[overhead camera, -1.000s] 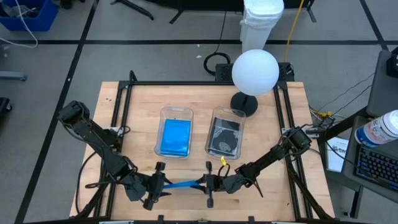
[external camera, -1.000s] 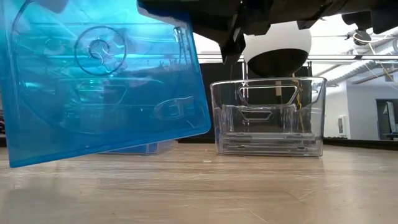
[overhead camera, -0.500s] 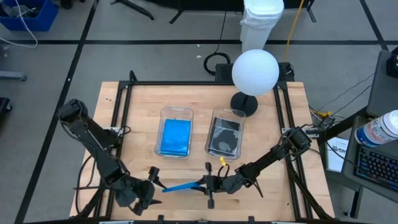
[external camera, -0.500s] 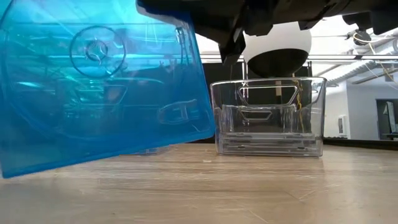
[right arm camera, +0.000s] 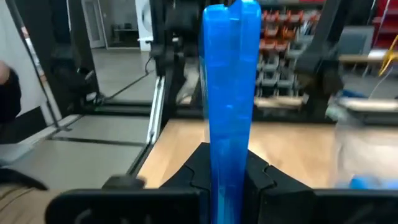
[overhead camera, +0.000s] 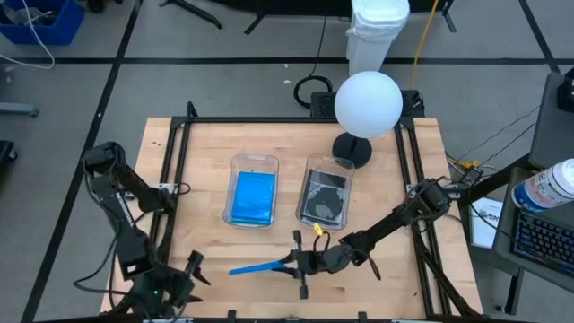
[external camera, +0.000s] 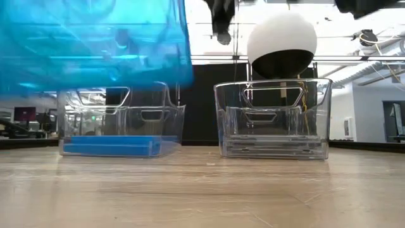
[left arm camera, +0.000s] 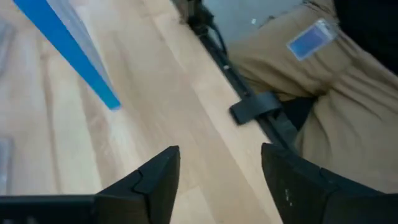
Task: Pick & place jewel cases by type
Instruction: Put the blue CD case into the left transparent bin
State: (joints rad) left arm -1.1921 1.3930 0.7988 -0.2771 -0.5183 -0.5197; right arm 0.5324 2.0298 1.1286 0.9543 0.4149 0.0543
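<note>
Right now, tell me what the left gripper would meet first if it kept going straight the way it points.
The open left gripper would probably meet bare wooden tabletop first. The thin blue plastic jewel case, clamped by the right gripper, lies off to one side; depth is uncertain.

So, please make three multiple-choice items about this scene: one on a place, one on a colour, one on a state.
1. Where is the left gripper?
A. over the right bin
B. near the table's front left corner
C. beside the white globe lamp

2. What colour is the jewel case in the right gripper?
A. blue
B. red
C. clear

3. How do the left gripper's jaws stand?
A. shut on the case
B. shut on nothing
C. open

Answers: B, the high view shows it by the front left corner; A, the right wrist view shows a blue edge between the jaws; C, the left wrist view shows an empty gap.
</note>
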